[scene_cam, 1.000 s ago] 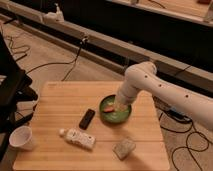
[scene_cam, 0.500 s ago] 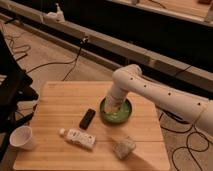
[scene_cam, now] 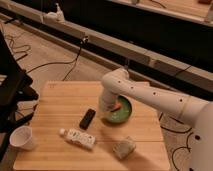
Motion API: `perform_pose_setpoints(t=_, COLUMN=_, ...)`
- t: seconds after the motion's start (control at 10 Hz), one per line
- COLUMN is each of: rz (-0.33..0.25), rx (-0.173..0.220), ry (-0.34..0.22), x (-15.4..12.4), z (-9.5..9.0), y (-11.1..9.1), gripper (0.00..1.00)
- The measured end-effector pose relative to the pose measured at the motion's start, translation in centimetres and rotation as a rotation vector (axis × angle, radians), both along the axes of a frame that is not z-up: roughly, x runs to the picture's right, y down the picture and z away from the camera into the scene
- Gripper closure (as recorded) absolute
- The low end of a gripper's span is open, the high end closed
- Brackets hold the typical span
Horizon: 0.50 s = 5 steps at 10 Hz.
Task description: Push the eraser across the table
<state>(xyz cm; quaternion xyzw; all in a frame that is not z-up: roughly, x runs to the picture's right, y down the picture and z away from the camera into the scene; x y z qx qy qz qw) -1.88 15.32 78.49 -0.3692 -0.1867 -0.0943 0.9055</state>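
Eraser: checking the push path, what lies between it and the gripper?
Bare table only, in the camera view; the gripper hangs at the green bowl's rim, beside the eraser.

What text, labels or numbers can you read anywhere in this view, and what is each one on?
Bottle label: dark marks, too blurred to read.
Eraser, cup, sponge, bowl, table: no text visible.
Gripper, down at the bowl's left rim, just right of the eraser: no readable marking.
So nothing in this view can be quoted.
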Motion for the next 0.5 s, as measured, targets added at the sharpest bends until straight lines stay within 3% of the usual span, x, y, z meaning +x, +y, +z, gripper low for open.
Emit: perform_pose_setpoints(t=0.5, rz=-0.067, rx=-0.053, ry=-0.019, x=-2.2, z=1.8, y=2.9, gripper=1.00)
